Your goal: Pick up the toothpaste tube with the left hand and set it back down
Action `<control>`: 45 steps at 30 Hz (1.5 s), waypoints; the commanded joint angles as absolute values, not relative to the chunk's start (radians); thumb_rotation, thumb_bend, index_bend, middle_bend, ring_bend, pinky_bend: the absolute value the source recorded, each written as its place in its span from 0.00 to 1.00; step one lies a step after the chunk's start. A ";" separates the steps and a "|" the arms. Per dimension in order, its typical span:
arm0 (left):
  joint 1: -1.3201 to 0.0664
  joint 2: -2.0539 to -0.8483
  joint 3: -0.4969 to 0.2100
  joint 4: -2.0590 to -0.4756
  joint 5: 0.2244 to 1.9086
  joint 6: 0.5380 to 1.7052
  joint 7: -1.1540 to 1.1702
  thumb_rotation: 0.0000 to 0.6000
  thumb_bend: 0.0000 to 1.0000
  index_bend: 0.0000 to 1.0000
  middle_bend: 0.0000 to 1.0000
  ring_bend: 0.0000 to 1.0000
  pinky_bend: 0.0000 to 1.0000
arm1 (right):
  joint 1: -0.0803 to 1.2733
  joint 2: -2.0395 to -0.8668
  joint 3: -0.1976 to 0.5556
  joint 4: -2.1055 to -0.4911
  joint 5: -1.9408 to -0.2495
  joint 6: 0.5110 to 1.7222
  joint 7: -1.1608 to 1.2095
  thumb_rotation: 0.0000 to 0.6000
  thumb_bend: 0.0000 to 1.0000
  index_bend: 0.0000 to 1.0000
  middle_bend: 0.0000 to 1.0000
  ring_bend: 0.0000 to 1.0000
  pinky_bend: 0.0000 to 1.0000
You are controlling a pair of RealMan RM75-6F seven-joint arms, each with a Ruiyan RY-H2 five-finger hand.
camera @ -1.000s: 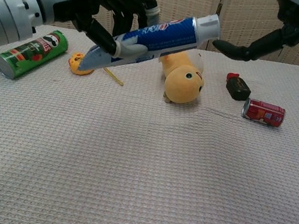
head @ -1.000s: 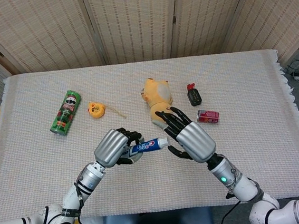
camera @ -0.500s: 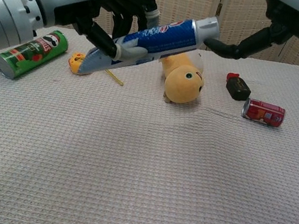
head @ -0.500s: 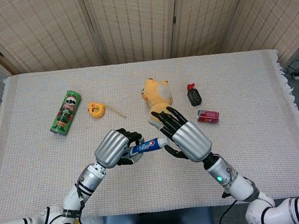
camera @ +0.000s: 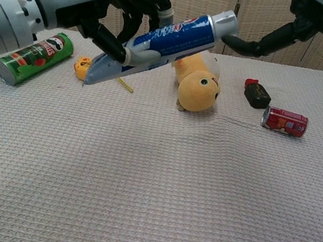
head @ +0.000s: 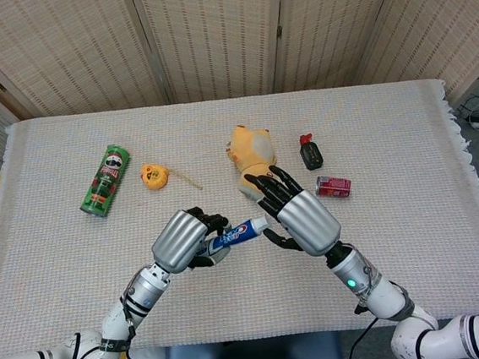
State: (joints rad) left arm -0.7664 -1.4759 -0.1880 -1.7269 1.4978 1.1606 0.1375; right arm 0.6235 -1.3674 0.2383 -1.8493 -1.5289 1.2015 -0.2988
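Your left hand (camera: 100,5) grips toothpaste tube (camera: 162,40) aloft above cloth, cap now tilted higher than half-second ago; your right hand (head: 298,212), fingers spread and empty, hovers beside cap; pickup looks done, set-down remains.

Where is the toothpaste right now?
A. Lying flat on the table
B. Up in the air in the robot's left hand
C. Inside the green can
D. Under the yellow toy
B. In the chest view the left hand grips the toothpaste tube well above the table, tilted with its cap end higher.
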 commanded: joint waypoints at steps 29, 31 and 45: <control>-0.759 -1.515 -0.159 -1.665 1.519 1.161 0.226 1.00 0.76 0.84 0.80 0.74 0.56 | 0.645 -1.364 0.238 -1.873 -1.533 1.220 -0.316 1.00 0.41 0.00 0.10 0.13 0.04; -0.760 -1.515 -0.159 -1.667 1.518 1.159 0.233 1.00 0.76 0.84 0.80 0.74 0.55 | 0.650 -1.368 0.238 -1.875 -1.531 1.215 -0.321 1.00 0.41 0.00 0.10 0.13 0.04; -0.735 -1.515 -0.133 -1.593 1.499 1.153 0.204 1.00 0.76 0.83 0.80 0.72 0.55 | 0.600 -1.308 0.199 -1.889 -1.530 1.254 -0.302 1.00 0.41 0.00 0.10 0.13 0.04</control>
State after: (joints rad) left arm -0.7422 -1.5161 -0.1441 -1.6147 1.5053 1.1596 0.2157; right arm 0.6229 -1.3341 0.2162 -1.8855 -1.5255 1.2378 -0.3204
